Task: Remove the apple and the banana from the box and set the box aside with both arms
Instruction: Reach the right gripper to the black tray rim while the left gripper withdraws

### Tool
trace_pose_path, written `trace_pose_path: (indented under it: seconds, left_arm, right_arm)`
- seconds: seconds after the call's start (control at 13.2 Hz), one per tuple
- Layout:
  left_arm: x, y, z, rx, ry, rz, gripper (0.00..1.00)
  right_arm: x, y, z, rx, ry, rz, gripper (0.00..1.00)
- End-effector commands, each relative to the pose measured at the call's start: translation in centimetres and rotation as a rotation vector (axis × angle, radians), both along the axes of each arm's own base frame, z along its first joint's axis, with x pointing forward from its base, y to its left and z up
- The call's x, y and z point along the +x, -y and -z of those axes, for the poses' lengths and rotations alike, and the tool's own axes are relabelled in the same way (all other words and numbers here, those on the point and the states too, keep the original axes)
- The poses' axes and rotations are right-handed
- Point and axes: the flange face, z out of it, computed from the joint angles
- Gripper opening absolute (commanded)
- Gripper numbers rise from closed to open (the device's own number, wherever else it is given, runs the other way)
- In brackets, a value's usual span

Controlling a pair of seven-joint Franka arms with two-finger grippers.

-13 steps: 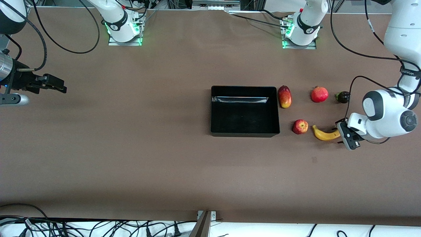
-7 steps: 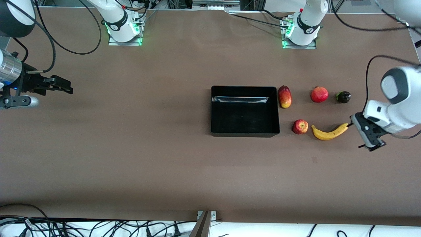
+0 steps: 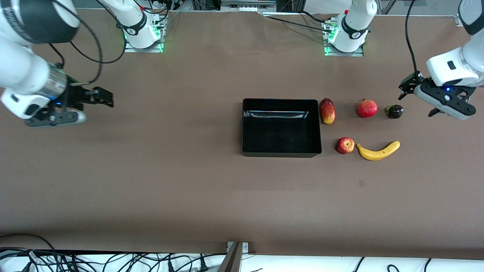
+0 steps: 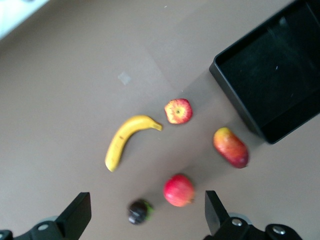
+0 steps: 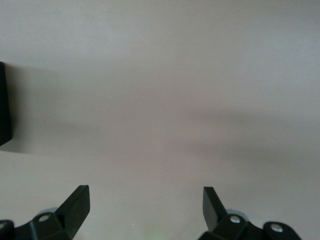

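The black tray (image 3: 281,153) sits mid-table and holds nothing; it also shows in the left wrist view (image 4: 235,95). The red-and-yellow apple (image 3: 345,145) lies beside it toward the left arm's end, with the yellow banana (image 3: 378,152) just past the apple. In the left wrist view the apple (image 4: 178,111) and banana (image 4: 125,142) lie apart from the fingers. My left gripper (image 3: 419,99) (image 4: 145,215) is open and empty, up over the table by a dark fruit. My right gripper (image 3: 107,97) (image 5: 145,202) is open and empty over bare table at the right arm's end.
Three other fruits lie in a row farther from the camera than the apple: a red-yellow oblong one (image 3: 327,110) against the tray, a red round one (image 3: 367,108), and a small dark one (image 3: 394,111). A tray corner (image 5: 4,105) shows in the right wrist view.
My left gripper has drawn off the banana's tip and risen to beside the dark fruit. The banana's tip swung slightly. My right gripper has moved toward the tray.
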Motion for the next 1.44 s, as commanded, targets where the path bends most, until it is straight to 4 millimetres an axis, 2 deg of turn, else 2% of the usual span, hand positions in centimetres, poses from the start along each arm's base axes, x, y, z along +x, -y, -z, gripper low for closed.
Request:
trace_pose_path:
  seconds: [0.0,0.23,0.45,0.61,0.68,0.91,0.98,1.06,1.13,1.21,1.36]
  left_arm:
    - [-2.6,1.8,-1.2,0.039,-0.044,-0.221,1.0]
    - [-2.8,2.8,-1.3,0.034,-0.049,-0.323,1.0]
    - [-2.4,1.7,-1.5,0.023,-0.053,-0.353,1.0]
    - [-2.4,1.6,-1.8,0.018,-0.046,-0.358,1.0]
    - [-2.4,1.7,-1.8,0.015,-0.047,-0.36,1.0]
    - [-2.6,1.6,-2.4,0.013,-0.044,-0.395,1.0]
    - [-2.7,1.6,-3.5,0.013,-0.042,-0.42,1.0]
    - [-2.8,1.5,-4.6,0.015,-0.048,-0.44,1.0]
    - [-2.9,1.5,-5.1,0.015,-0.051,-0.441,1.0]
    - [-2.8,1.2,-5.4,0.014,-0.048,-0.443,1.0]
    - [-2.2,1.2,-5.6,0.014,-0.041,-0.447,1.0]
  right_arm:
    - [1.6,-7.8,4.1,0.02,0.012,0.029,1.0]
    - [1.0,-19.3,11.1,0.055,0.044,0.147,1.0]
    - [-1.0,-29.2,17.4,0.105,0.155,0.169,1.0]
    - [-2.6,-33.7,20.9,0.143,0.209,0.208,1.0]
    - [-3.2,-34.8,22.1,0.151,0.213,0.227,1.0]
    - [-8.2,-40.0,27.9,0.112,0.164,0.179,0.91]
    - [-8.8,-40.6,29.2,0.109,0.169,0.16,0.74]
    - [-9.4,-40.9,30.3,0.095,0.166,0.147,0.39]
    - [-9.4,-40.9,30.9,0.09,0.161,0.145,0.08]
    - [-9.1,-40.6,30.9,0.087,0.165,0.135,0.0]
    - [-8.7,-40.3,30.4,0.091,0.171,0.125,0.0]
